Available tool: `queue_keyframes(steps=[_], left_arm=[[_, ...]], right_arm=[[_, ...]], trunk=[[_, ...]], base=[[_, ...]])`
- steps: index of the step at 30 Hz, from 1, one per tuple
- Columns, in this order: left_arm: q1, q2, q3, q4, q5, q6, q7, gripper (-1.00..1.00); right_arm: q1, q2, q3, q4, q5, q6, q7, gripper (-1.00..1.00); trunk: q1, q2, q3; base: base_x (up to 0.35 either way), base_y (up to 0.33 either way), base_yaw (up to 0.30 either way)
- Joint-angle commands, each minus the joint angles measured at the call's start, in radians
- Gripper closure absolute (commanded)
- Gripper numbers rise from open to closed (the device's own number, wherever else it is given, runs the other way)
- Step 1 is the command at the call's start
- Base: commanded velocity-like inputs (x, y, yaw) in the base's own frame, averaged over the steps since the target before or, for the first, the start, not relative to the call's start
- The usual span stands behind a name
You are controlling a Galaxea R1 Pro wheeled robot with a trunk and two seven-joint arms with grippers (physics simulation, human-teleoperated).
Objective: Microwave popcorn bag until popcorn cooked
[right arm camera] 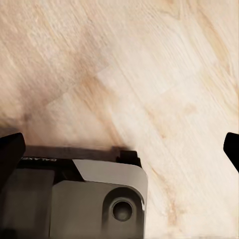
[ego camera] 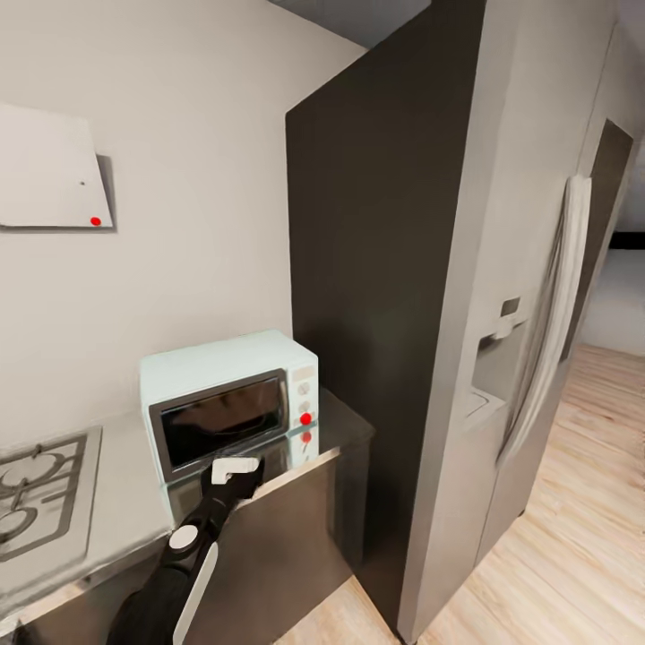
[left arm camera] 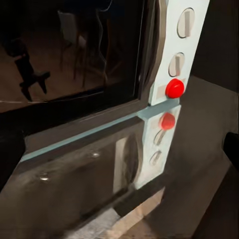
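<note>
The pale-blue microwave (ego camera: pixel 224 403) stands on the grey countertop (ego camera: pixel 125 502) against the wall, its dark glass door shut. My left gripper (ego camera: pixel 235 472) hovers just in front of the door's lower edge. In the left wrist view the dark door glass (left arm camera: pixel 74 50) and the white panel's red light (left arm camera: pixel 175 88) are close, and the gripper (left arm camera: pixel 119 152) is open, its dark fingertips (left arm camera: pixel 10 154) far apart with nothing between them. My right gripper (right arm camera: pixel 119 149) is open over the wood floor (right arm camera: pixel 149 59). The popcorn bag and the popcorn are out of view.
A hob (ego camera: pixel 40 497) lies in the countertop left of the microwave, under a white hood (ego camera: pixel 54 170). A tall steel fridge (ego camera: pixel 502 358) stands right of the counter's end. My own base (right arm camera: pixel 79 199) sits below the right gripper.
</note>
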Motion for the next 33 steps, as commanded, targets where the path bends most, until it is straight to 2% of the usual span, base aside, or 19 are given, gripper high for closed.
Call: queue_keyframes(steps=[1, 6, 8, 11, 12, 14, 16, 22, 26, 28, 30, 33], left_arm=[[-0.001, 0.0, 0.0, -0.001, 0.0, 0.006, -0.002, -1.0], [-0.001, 0.0, -0.002, 0.003, 0.0, 0.006, -0.003, -1.0], [-0.001, 0.001, -0.003, 0.065, -0.001, 0.005, -0.004, -1.0], [-0.001, 0.005, 0.0, 0.268, -0.001, -0.012, -0.004, -1.0], [-0.001, 0.017, 0.002, 0.411, -0.001, -0.042, -0.004, -1.0], [-0.001, 0.035, 0.002, 0.576, -0.001, -0.069, -0.004, -1.0], [-0.001, 0.065, 0.003, 0.735, 0.0, -0.092, -0.004, -1.0], [-0.001, 0.138, 0.004, 1.011, 0.001, -0.103, 0.001, -1.0], [0.009, 0.147, 0.004, 1.098, 0.001, -0.088, 0.001, -1.0], [0.053, 0.156, 0.004, 1.104, 0.002, -0.078, 0.001, -1.0], [0.102, 0.166, 0.004, 1.107, 0.002, -0.034, 0.0, -1.0], [0.144, 0.171, 0.002, 1.108, 0.001, 0.16, -0.002, -1.0]], right_arm=[[-0.002, -0.001, -0.008, 0.003, 0.008, -0.002, 0.001, -1.0], [-0.001, -0.001, -0.008, 0.003, 0.009, -0.007, -0.001, -1.0], [-0.001, -0.001, -0.008, 0.003, 0.009, -0.009, -0.001, -1.0], [-0.002, -0.001, -0.008, 0.003, 0.009, -0.011, -0.001, -1.0], [-0.002, -0.001, -0.007, 0.003, 0.009, -0.011, -0.002, -1.0], [-0.001, -0.001, -0.007, 0.003, 0.009, -0.013, -0.003, -1.0], [-0.001, -0.001, -0.007, 0.003, 0.009, -0.015, -0.004, -1.0], [-0.001, -0.001, -0.005, 0.001, 0.009, -0.016, -0.004, -1.0], [-0.002, -0.001, -0.006, 0.0, 0.009, -0.016, -0.005, -1.0], [-0.002, -0.001, -0.006, 0.0, 0.009, -0.017, -0.005, -1.0], [-0.001, -0.001, -0.006, 0.0, 0.009, -0.017, -0.006, -1.0], [-0.001, -0.001, -0.007, 0.0, 0.009, -0.05, -0.006, -1.0]], trunk=[[0.0, -0.002, -0.002], [0.0, -0.002, -0.002], [0.0, -0.002, -0.002], [0.0, -0.002, -0.002], [0.0, -0.002, -0.002], [0.0, -0.002, -0.002], [0.0, -0.002, -0.002], [0.0, -0.002, -0.002], [0.0, -0.002, -0.002], [0.0, -0.002, -0.002], [0.0, -0.002, -0.002], [0.0, -0.002, -0.002]], base=[[-0.349, 0.0, 0.0], [-0.349, 0.0, 0.0], [-0.349, 0.0, 0.0], [-0.261, 0.0, 0.0], [-0.092, 0.0, 0.0], [-0.044, 0.0, 0.0], [-0.012, 0.0, 0.0], [-0.001, 0.0, 0.0], [0.0, 0.0, 0.0], [0.0, 0.0, 0.0], [0.0, 0.0, 0.003], [0.0, 0.0, 0.135]])
